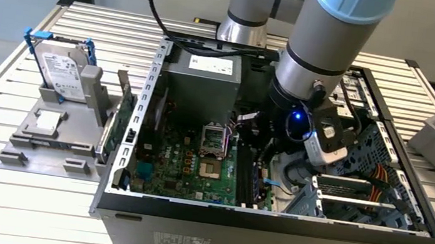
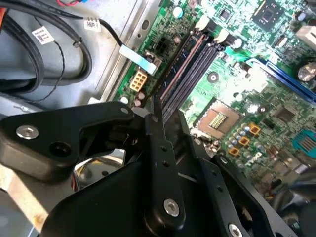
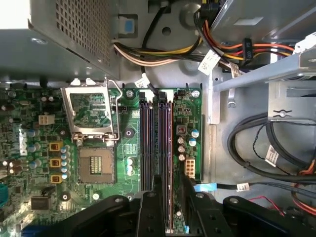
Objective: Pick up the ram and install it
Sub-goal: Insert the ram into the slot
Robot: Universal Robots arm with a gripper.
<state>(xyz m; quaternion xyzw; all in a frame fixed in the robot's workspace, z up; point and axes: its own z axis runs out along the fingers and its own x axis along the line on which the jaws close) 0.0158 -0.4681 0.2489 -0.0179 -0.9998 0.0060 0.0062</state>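
Observation:
The ram (image 3: 171, 148) shows edge-on as a long thin dark strip. It stands in line with the outermost of the memory slots (image 3: 150, 143) on the green motherboard (image 1: 182, 161) inside the open computer case (image 1: 272, 221). My gripper (image 3: 170, 207) is lowered into the case over these slots. Its black fingers (image 2: 159, 133) are closed on the near end of the ram (image 2: 170, 64). In the exterior view the arm's wrist hides most of the gripper (image 1: 267, 163). I cannot tell how deep the stick sits in the slot.
A grey holder (image 1: 50, 144) on the exterior view's left carries a silver hard drive (image 1: 62, 70) in a blue frame and an upright green card (image 1: 123, 116). The empty processor socket (image 3: 94, 163), the power supply (image 1: 202, 82), cable bundles (image 3: 163, 49) and the drive cage (image 1: 360, 185) crowd the gripper.

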